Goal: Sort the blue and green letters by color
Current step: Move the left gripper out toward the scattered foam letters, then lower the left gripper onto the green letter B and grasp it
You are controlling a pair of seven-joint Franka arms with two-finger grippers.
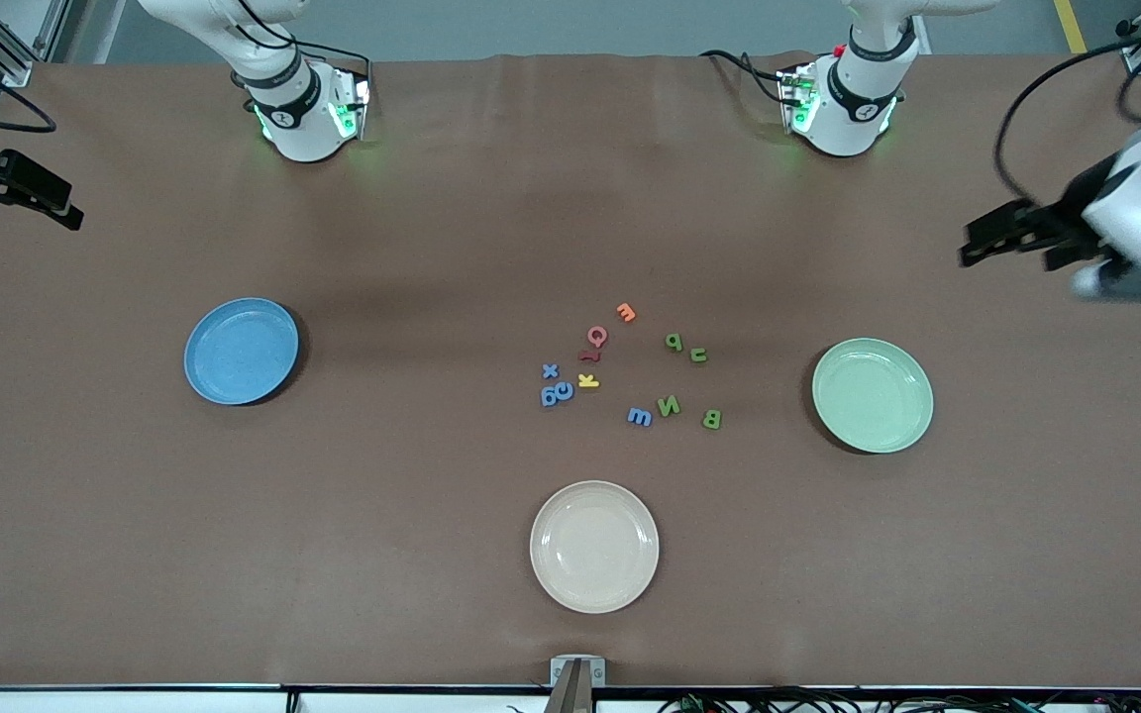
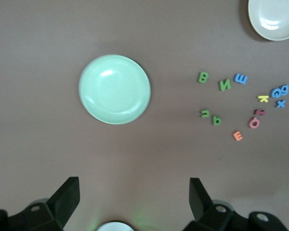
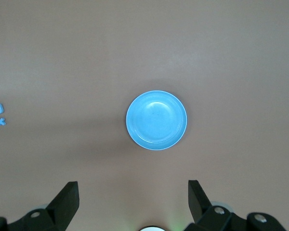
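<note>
Brown matte paper covers the table [image 1: 135,555]. Chunky flat blue and green letters [image 1: 640,416] lie scattered at its middle, between glossy round plates. Left gripper [image 1: 1011,243] and right gripper [image 1: 21,193] hover over opposite table ends, jaws spread, empty.
</note>
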